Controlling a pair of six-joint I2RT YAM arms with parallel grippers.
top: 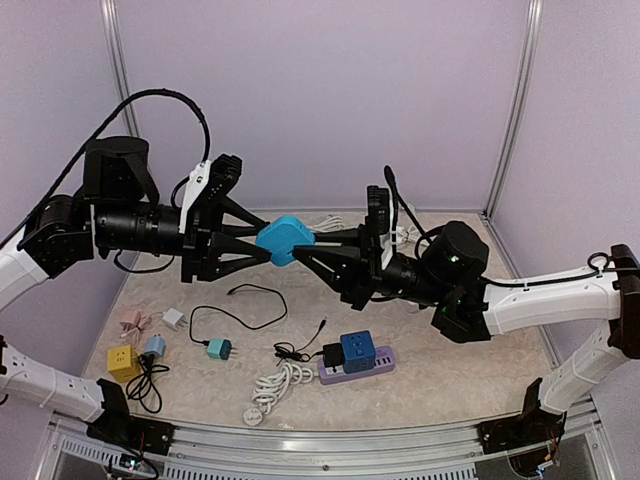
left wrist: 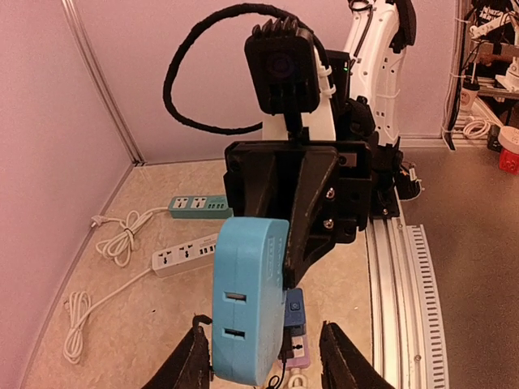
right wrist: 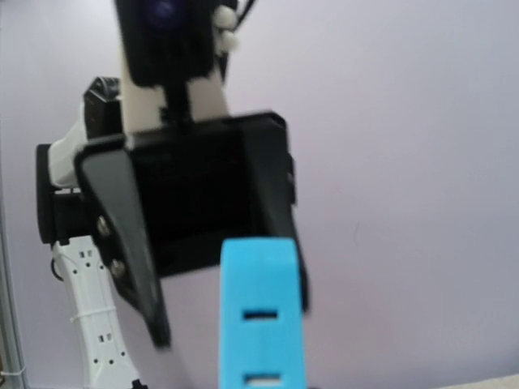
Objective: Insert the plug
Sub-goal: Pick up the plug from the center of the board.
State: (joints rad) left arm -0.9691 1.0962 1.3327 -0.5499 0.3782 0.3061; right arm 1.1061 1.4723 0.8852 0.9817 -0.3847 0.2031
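Above beige speckled tabletop (top: 430, 370), pale lilac walls (top: 320, 100) around, right gripper (top: 305, 246) clamped on light-blue plastic socket cube (top: 283, 240), left gripper (top: 266, 246) jaws apart astride it, purple power strip (top: 372, 367) beneath.

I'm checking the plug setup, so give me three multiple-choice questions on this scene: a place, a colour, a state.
1. Where is the light blue adapter? A on the table; B in the air between both arms; C plugged into a socket.
2. The power strip under the dark blue cube is: A purple; B red; C black.
3. The right jaws are: A wide open; B shut on the adapter; C holding a cable.
Answers: B, it hangs above the table; A, its body is purple; B, they clamp one end.
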